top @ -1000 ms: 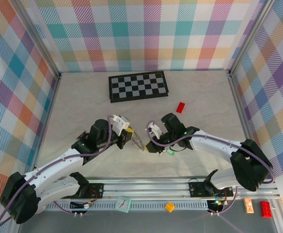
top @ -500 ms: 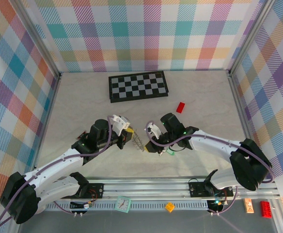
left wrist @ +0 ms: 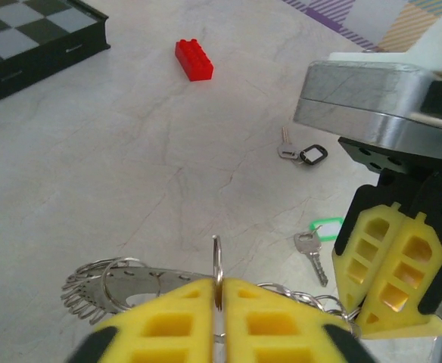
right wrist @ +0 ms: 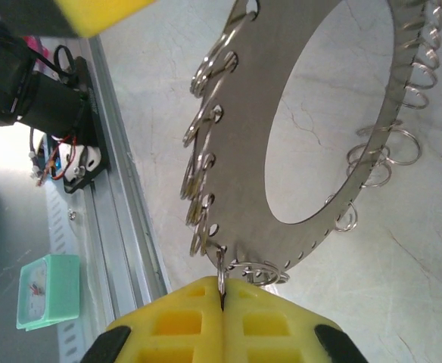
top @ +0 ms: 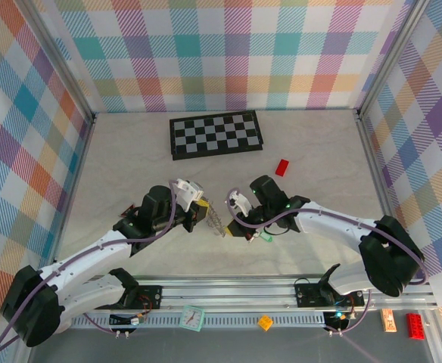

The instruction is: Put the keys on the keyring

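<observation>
**Keyring (right wrist: 236,174) pinched by both grippers, keys loose on table (left wrist: 153,166)**

Keyring stands on edge betw. the arms, long axis far-to-near in top view, flat face toward R wrist cam. Its top is cut off there; L pads hide part of it in L wrist view. L gripper (left wrist: 219,291) is clenched on one rim loop, R gripper (right wrist: 222,293) clamped on another. Green key (left wrist: 310,248) lies beside R gripper, blade toward L cam. Black key (left wrist: 298,153) is further off, blade pointing up-left. Clock (right wrist: 47,291) face too blurred to read
</observation>
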Controlling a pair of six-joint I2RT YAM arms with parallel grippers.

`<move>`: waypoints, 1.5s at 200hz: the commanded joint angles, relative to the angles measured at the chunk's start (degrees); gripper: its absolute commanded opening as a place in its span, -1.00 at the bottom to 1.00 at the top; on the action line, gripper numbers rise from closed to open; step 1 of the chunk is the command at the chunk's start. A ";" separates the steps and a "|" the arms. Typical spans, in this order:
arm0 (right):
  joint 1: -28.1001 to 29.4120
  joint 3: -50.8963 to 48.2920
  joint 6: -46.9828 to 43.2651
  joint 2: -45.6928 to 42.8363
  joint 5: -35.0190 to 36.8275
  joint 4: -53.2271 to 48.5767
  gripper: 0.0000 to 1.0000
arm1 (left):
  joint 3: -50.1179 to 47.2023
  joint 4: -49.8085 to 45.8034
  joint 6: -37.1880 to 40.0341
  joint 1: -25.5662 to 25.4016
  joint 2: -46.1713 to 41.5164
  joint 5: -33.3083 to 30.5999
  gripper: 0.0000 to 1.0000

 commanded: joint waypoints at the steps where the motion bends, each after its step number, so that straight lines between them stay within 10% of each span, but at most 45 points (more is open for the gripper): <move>1: 0.40 4.87 -3.94 -1.94 3.53 -6.61 -1.00 | 1.40 2.70 -1.26 -0.65 0.20 -1.84 -0.62; 86: 2.78 21.01 -12.47 0.94 18.91 -30.11 -1.00 | -1.23 2.86 3.23 -0.65 -12.19 -13.79 -0.08; 172: 6.94 26.99 -20.97 3.00 32.17 -33.34 -1.00 | 7.09 -1.19 20.78 -0.65 -1.59 -9.18 -0.13; 214: 7.36 30.13 -16.71 3.15 45.43 -35.00 -1.00 | 8.22 6.38 15.06 1.55 5.15 -14.14 -0.19; 300: 7.32 26.91 -15.82 1.17 35.35 -35.91 -1.00 | 8.10 16.69 7.09 5.67 14.29 -0.02 -0.17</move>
